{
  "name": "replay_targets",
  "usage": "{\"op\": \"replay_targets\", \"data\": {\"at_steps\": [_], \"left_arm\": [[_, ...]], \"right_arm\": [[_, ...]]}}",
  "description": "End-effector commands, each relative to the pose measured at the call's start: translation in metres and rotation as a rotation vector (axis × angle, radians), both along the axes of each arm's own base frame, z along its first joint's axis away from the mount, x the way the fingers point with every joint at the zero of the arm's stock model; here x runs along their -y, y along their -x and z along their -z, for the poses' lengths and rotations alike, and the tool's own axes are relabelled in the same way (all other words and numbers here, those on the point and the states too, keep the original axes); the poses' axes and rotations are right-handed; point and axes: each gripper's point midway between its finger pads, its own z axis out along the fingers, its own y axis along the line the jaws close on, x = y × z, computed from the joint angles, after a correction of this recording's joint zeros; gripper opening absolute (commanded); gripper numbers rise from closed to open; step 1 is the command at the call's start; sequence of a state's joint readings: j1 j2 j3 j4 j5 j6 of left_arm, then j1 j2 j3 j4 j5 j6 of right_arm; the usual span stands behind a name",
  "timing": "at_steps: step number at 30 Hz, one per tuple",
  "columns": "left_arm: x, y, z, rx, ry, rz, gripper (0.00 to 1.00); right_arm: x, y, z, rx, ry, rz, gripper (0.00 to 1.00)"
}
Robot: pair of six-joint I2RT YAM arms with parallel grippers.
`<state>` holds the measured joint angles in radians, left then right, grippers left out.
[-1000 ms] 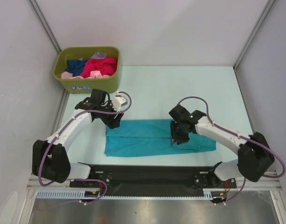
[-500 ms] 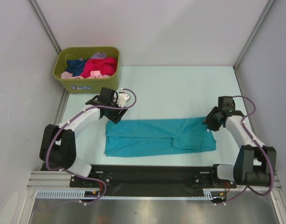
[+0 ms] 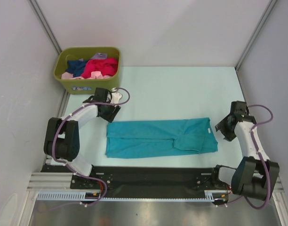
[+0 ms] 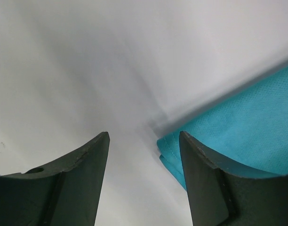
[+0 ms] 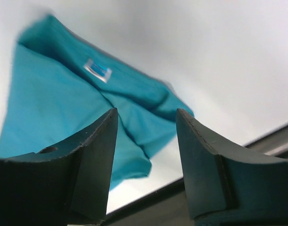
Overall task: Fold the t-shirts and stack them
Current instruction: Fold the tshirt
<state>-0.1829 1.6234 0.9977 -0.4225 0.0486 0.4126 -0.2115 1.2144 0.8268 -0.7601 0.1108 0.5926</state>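
A teal-blue t-shirt [image 3: 158,137] lies folded into a long band across the near middle of the table. Its corner [image 4: 257,122] shows in the left wrist view and its neck end with a white label [image 5: 98,69] in the right wrist view. My left gripper [image 3: 109,114] hovers just off the shirt's far left corner, open [image 4: 144,141] with nothing between the fingers. My right gripper [image 3: 222,127] sits just past the shirt's right end, open [image 5: 146,115] and apart from the cloth. More t-shirts, magenta-red [image 3: 100,66], navy [image 3: 77,66] and pale pink [image 3: 68,75], lie heaped in the bin.
The olive-green bin [image 3: 87,87] stands at the far left corner of the table, close behind my left gripper. White walls close the table in on the left, right and back. The black base rail [image 3: 148,176] runs along the near edge.
My right gripper has swung from the middle of the shirt to its right end, let go of the cloth and opened. My left gripper has drawn back a little from the left corner.
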Motion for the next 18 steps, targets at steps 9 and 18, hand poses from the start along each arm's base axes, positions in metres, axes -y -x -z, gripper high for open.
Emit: {"op": "replay_targets", "data": {"at_steps": [9, 18], "left_arm": [[0.012, 0.015, 0.031, -0.079, 0.080, 0.064, 0.57], [0.029, 0.060, 0.041, -0.210, 0.190, 0.136, 0.00]], "right_arm": [[-0.014, 0.055, 0.058, -0.108, -0.113, 0.290, 0.54], [0.000, 0.030, 0.073, -0.081, -0.060, 0.251, 0.12]]}}
